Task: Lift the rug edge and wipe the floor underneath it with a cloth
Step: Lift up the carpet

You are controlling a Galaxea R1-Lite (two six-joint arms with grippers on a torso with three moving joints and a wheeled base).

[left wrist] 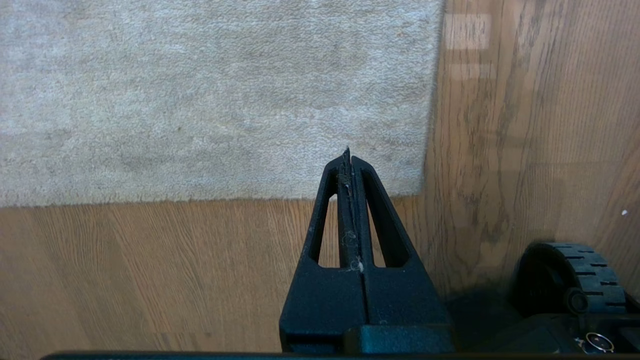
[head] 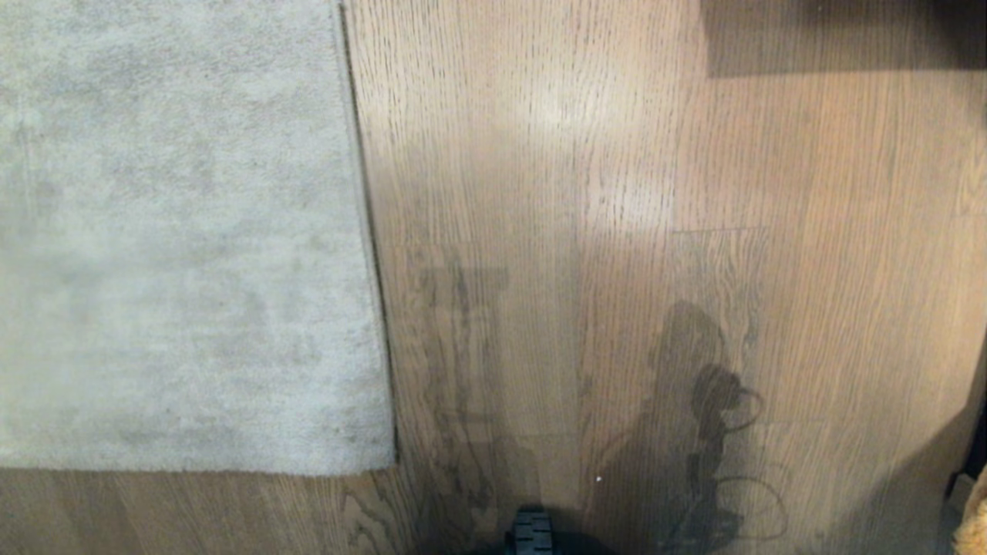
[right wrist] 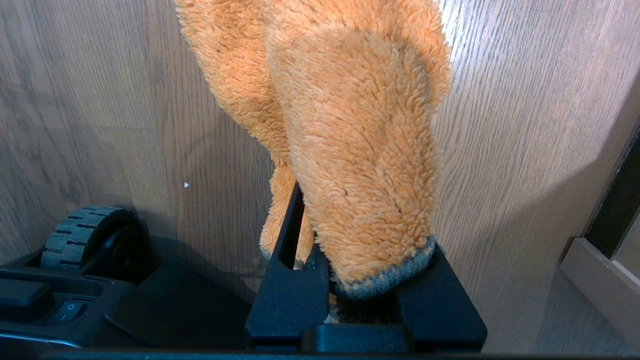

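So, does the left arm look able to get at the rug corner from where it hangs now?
Probably yes. The left end effector, shut and empty, hangs above the rug corner, and only rug and bare wood floor lie around it. The right end effector holds the orange cloth off to the other side.

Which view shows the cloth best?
The right wrist view: the cloth takes up its upper middle, draped over the right pincer that grips it. The head view catches only a sliver at its lower right corner; the left wrist view shows none.
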